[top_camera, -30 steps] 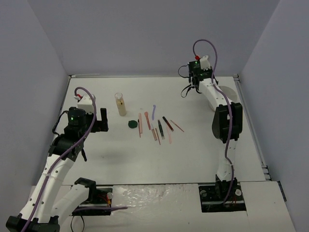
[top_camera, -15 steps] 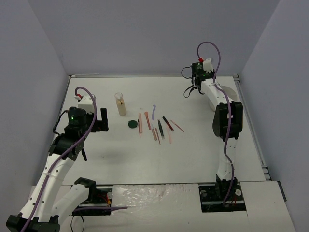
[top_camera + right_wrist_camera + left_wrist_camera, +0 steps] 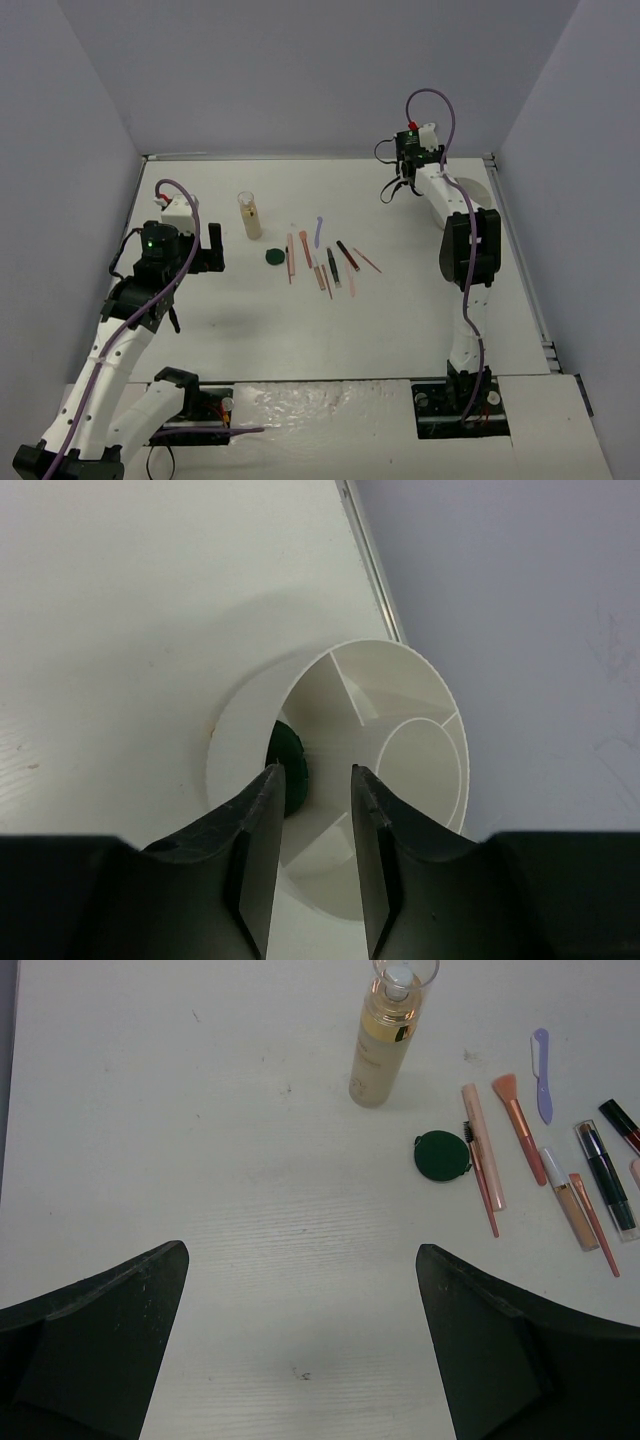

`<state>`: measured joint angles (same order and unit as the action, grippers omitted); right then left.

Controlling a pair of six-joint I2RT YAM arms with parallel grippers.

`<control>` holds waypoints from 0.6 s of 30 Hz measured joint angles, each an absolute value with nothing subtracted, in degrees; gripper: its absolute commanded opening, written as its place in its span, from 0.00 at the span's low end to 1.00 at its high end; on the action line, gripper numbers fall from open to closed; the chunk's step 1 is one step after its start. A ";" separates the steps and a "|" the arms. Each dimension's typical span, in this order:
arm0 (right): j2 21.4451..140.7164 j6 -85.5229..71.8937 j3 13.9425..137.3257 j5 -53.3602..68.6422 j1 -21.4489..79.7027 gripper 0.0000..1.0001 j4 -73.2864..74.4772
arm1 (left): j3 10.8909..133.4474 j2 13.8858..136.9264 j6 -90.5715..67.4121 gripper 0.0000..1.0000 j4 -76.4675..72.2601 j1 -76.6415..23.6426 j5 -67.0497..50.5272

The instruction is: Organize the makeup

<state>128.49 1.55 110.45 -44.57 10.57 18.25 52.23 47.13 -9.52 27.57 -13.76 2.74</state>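
A: Progress?
B: Early. One green disc [image 3: 292, 762] in divided bowl [image 3: 400, 652]; right gripper [image 3: 317, 772] above it, jaws slightly parted, empty.
A: Remaining?
B: Bottle [image 3: 385, 1045], second disc [image 3: 441, 1155], sticks [image 3: 520, 1130] on table [image 3: 150, 1110]. Left gripper [image 3: 300, 1248] wide open, empty.

Between the fingers [image 3: 100, 1350] of the left gripper [image 3: 303, 1250], and straight ahead of them, the table [image 3: 200, 1110] is bare. Ahead to their right, the beige bottle [image 3: 383, 1050], a green disc [image 3: 441, 1155] and the row of sticks [image 3: 520, 1150] block the way.

Under the right gripper [image 3: 315, 772] the divided bowl [image 3: 410, 680] opens. Its partitions [image 3: 352, 692] and the disc in the bowl [image 3: 292, 765], just beside one fingertip, crowd the room. The side wall [image 3: 520, 630] rises close to their right.
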 measured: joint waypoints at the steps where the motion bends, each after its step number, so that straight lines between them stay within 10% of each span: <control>1: 128.49 1.48 110.45 -44.16 10.57 0.36 18.24 | 52.23 47.13 -9.52 0.97 27.57 -13.76 2.74; 8: 127.53 -0.04 109.09 -39.79 10.52 0.45 18.34 | 52.23 47.13 -9.52 0.97 27.55 -13.76 2.72; 18: 102.35 -5.33 94.03 -19.96 10.52 0.84 16.85 | 52.24 49.63 -12.05 0.97 27.87 -13.76 1.29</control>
<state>102.35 -5.33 94.03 -19.96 10.52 16.85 52.24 49.63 -12.05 27.87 -13.76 1.29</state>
